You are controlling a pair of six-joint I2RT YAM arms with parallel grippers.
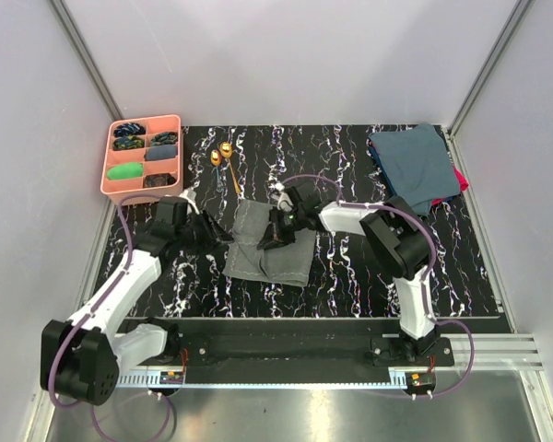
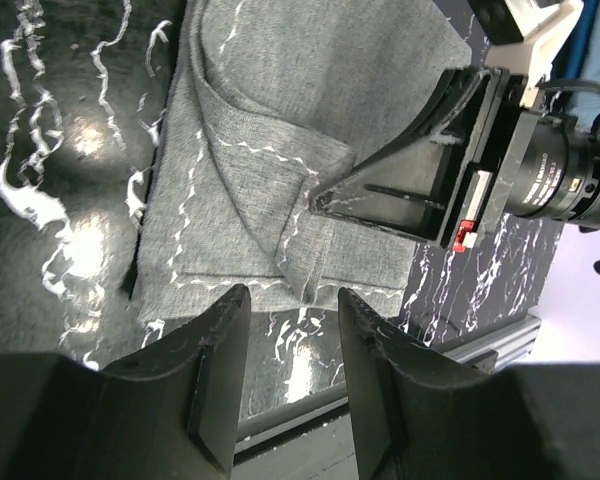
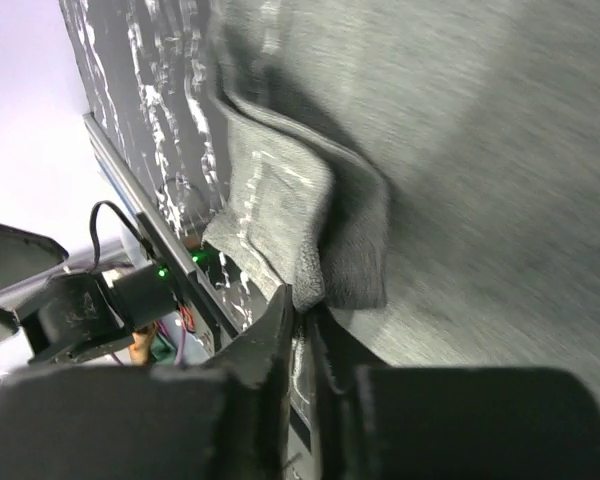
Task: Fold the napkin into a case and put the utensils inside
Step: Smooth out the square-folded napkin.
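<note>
The grey napkin (image 1: pixel 269 250) lies partly folded at the middle of the black marbled table. My right gripper (image 1: pixel 265 245) is shut on a folded corner of the napkin (image 3: pixel 310 250) and holds it over the cloth. In the left wrist view the napkin (image 2: pixel 270 130) shows its pale stitched hems, with the right gripper (image 2: pixel 325 200) pinching a fold. My left gripper (image 2: pixel 292 300) is open and empty just left of the napkin (image 1: pixel 223 236). Two gold utensils (image 1: pixel 223 157) lie on the table beyond the napkin.
A pink compartment tray (image 1: pixel 172 123) with small items stands at the back left. Dark blue-teal cloths (image 1: pixel 413 164) lie stacked at the back right over something red. The metal rail (image 1: pixel 286 359) with the arm bases runs along the near edge.
</note>
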